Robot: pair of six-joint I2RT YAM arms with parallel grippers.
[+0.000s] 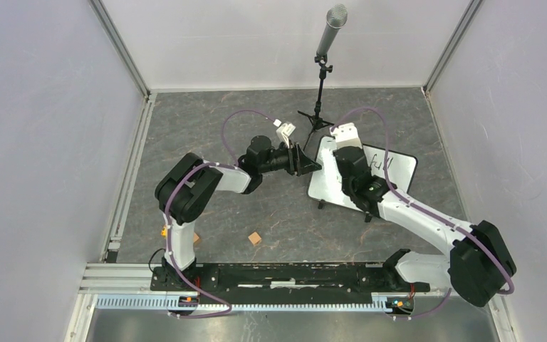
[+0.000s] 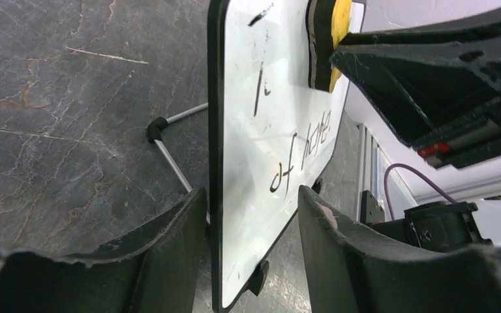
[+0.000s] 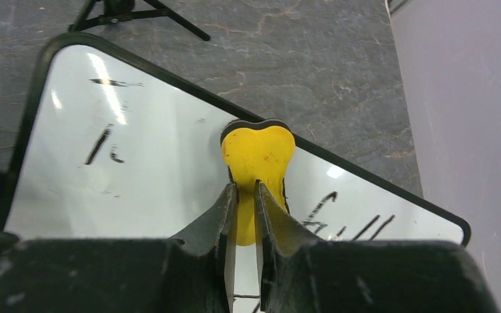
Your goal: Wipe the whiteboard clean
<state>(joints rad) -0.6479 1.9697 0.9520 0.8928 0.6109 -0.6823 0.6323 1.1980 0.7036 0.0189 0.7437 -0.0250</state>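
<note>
since the light, stiff black-rimmed whiteboard (image 2: 248, 130) may slide, left gripper (image 2: 251, 192) straddles its edge half-open, gripping nothing; right gripper (image 3: 244, 186) clamps yellow, black-backed eraser (image 3: 258, 147).

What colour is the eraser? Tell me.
The eraser is yellow with a black backing, clearest in the right wrist view.

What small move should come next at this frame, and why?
Probably close the left gripper on the edge of the whiteboard: its fingers flank the rim but don't look clamped, so the board seems unsteadied. The right gripper already pinches the yellow eraser at the board, and handwriting remains to wipe.
</note>
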